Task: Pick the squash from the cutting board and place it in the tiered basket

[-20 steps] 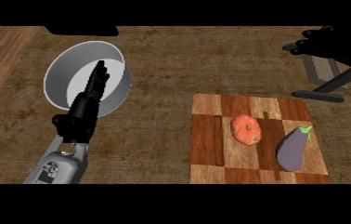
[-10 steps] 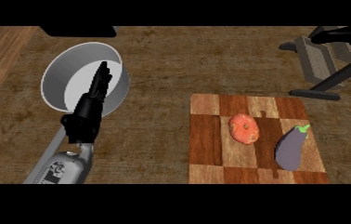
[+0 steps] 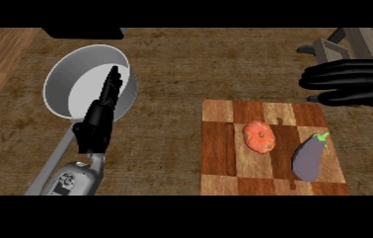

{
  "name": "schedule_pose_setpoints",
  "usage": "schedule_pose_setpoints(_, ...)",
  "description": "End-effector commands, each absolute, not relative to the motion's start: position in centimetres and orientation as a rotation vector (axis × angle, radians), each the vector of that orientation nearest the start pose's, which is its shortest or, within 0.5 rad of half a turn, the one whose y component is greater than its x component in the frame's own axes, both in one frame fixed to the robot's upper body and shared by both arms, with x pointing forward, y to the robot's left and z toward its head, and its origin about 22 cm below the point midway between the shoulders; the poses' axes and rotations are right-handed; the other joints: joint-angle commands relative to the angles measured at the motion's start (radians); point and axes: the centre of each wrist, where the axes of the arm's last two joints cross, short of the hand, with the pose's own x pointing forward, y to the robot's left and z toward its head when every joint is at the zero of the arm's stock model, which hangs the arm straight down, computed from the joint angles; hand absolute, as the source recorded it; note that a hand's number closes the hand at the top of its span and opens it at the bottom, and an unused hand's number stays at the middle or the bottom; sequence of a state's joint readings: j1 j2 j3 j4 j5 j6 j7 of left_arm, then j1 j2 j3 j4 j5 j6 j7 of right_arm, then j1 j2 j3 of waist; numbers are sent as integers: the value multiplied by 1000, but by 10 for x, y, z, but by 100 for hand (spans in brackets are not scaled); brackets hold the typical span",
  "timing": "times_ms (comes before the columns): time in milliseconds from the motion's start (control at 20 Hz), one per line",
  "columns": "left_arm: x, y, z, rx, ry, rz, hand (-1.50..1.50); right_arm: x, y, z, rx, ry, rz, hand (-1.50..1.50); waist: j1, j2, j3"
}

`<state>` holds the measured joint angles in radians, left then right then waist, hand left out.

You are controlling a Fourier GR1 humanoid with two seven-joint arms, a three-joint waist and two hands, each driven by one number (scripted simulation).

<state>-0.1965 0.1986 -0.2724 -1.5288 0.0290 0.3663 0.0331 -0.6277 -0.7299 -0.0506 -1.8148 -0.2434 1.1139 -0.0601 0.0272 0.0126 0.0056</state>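
The squash, orange and rounded, lies at the middle of the chequered wooden cutting board. My right hand comes in from the right edge, above the board's far right corner and apart from the squash, its fingers stretched out to the left, open and holding nothing. Part of the grey tiered basket shows at the upper right, partly behind that hand. My left hand rests open at the left with its fingers up, over a grey pan.
A purple eggplant lies on the board's right side, close to the squash. The grey pan sits at the left, its handle running to the lower left. A dark object stands at the back left.
My right hand has come down from the top right corner, in front of the basket, and now shows larger near the board's far right corner. The left hand has barely shifted.
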Motion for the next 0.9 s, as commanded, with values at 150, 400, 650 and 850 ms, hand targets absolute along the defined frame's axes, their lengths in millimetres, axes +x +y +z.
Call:
schedule_pose_setpoints(150, 273, 197, 31, 173, -1678, -112, 0, 278, -269, 285, 372, -1559, 2027, -150, 7, 2, -1)
schedule_pose_setpoints(400, 270, 194, 29, 160, -1680, -133, 0, 273, -262, 273, 287, -1510, 2068, -150, 11, 2, 0)
schedule_pose_setpoints(650, 276, 181, 35, 151, -1702, -124, 0, 273, -267, 269, 183, -1511, 2092, -150, 8, 4, 0)
schedule_pose_setpoints(850, 282, 178, 36, 149, -1694, -151, 0, 287, -257, 259, 97, -1524, 2141, -150, 22, 8, -2)
